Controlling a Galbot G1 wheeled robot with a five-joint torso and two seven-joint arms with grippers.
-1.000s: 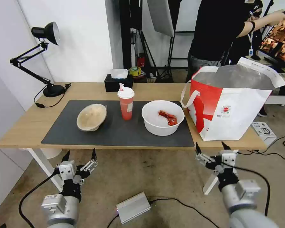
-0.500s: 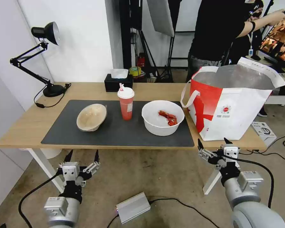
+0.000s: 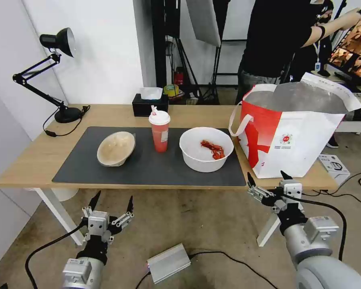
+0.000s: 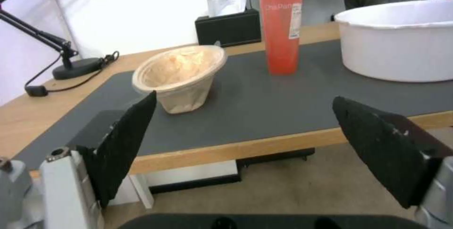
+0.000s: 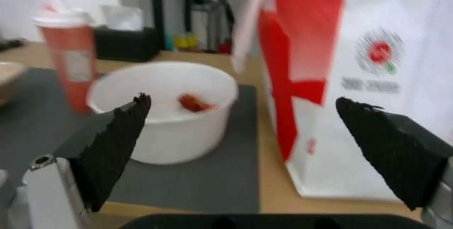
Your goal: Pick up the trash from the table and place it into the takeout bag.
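On the table (image 3: 32, 158), a dark grey mat bears the trash: a tan pulp bowl (image 3: 116, 148) standing upright, a red drink cup (image 3: 159, 128) with white lid and straw, and a white bowl (image 3: 206, 149) with red scraps. The red-and-white takeout bag (image 3: 293, 128) stands open at the table's right end. My left gripper (image 3: 112, 200) hangs open in front of the table's front edge, facing the pulp bowl (image 4: 182, 76). My right gripper (image 3: 268, 180) is open at the front edge, between the white bowl (image 5: 165, 108) and the bag (image 5: 359, 80).
A black desk lamp (image 3: 52, 72) and a black tissue box (image 3: 149, 103) stand along the table's back. A silver box (image 3: 168, 263) and cables lie on the floor between my arms. A small carton (image 3: 333, 163) sits right of the bag.
My left gripper has moved right, staying open. My right gripper has risen slightly. Nothing on the table has moved.
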